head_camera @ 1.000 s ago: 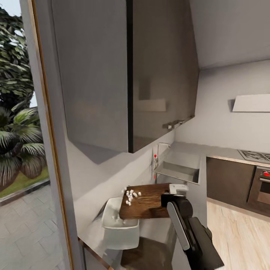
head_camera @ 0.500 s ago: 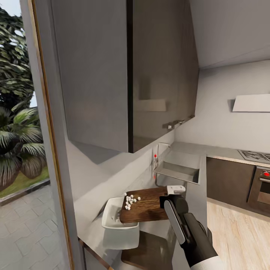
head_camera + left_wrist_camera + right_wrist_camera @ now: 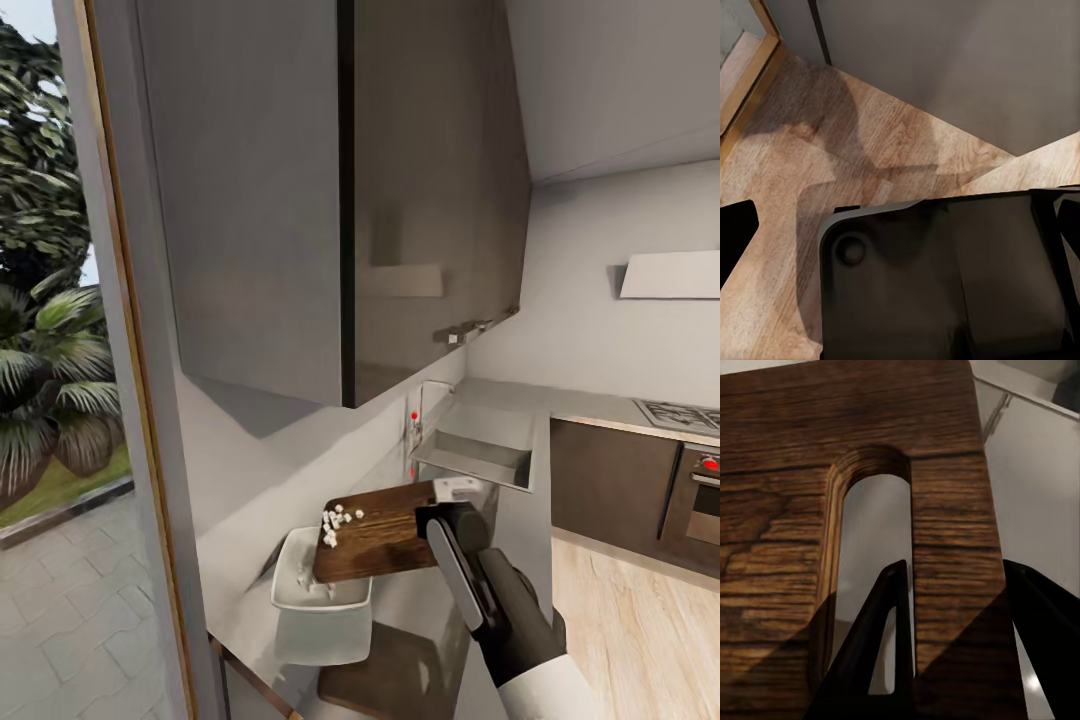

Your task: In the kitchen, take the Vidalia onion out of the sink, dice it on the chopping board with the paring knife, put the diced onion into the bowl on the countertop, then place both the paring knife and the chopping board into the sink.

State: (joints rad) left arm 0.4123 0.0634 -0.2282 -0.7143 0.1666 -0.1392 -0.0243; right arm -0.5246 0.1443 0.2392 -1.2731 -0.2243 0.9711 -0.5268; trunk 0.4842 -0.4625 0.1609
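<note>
Head view: the right gripper (image 3: 447, 497) clenched the chopping board (image 3: 375, 531) by its handle end, tilted above the bowl (image 3: 322, 600), onion dice (image 3: 332, 523) sliding low. Right wrist view: fingers (image 3: 886, 652) straddled the slot's wooden bar; stiff, weighty, best held there. Left pincer's state: cannot tell.

right arm (image 3: 500, 620): black casing, grey strip along top, white segment at lower end
right gripper (image 3: 952, 637): thin black fingers, triangular cut-out
wrist block: pale grey
</note>
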